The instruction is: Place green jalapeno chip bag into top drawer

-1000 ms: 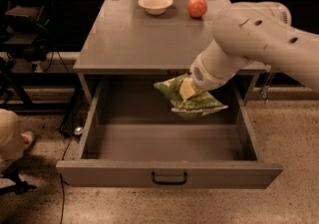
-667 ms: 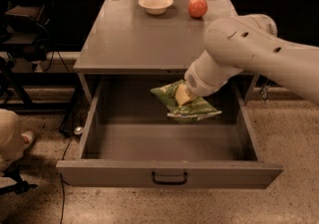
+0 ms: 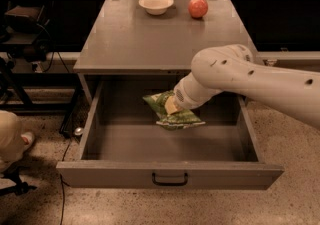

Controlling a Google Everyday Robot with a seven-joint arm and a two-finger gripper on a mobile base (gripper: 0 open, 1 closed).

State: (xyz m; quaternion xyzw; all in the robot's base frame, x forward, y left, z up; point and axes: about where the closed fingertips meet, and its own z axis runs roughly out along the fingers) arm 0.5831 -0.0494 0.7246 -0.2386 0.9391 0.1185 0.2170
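Bag: small crinkly green foil chip bag (image 3: 176,115), tilted, in the open drawer near its back.
Drawer: wide grey metal top drawer (image 3: 170,173), pulled out.
Gripper: gripper (image 3: 172,105) at the white arm's tip, squeezing the bag.
Table: white bowl (image 3: 156,3), red apple (image 3: 198,7).

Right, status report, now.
The gripper over open top drawer, holding green jalapeno chip bag. Bag above drawer interior, not yet released. Nothing blocking the drop.
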